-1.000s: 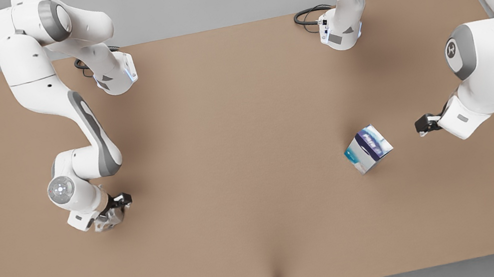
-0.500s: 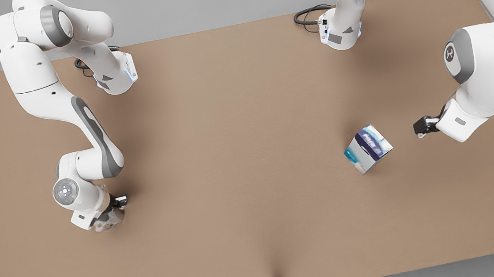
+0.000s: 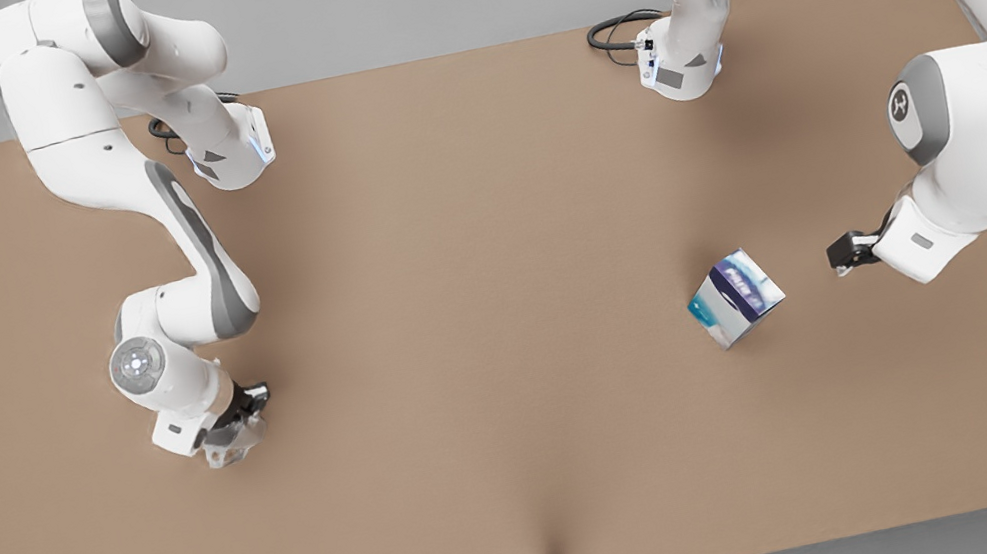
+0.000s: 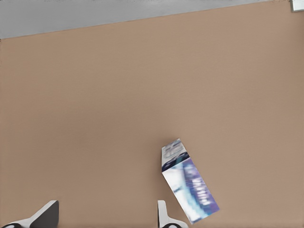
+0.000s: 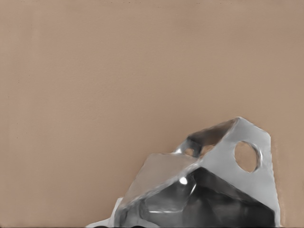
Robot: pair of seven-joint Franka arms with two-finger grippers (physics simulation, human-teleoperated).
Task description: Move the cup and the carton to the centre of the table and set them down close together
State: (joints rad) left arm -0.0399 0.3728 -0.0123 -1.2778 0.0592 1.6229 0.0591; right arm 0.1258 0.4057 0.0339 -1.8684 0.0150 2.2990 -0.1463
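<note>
Gripping shiny faceted cup [image 5: 204, 185], right gripper [image 3: 229, 437] clamping at table [image 3: 484, 339] nine o'clock; left gripper [image 4: 102, 216] hovering fingers apart beside boxy printed carton [image 3: 735, 297].

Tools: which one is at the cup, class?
The right tool, on the front view's left, sits at the cup; the left tool waits open beside the carton.

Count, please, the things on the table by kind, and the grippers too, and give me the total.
Cup: 1, at the right gripper
Carton: 1, on the table, near the left gripper
Grippers: 2
Total: 4
</note>
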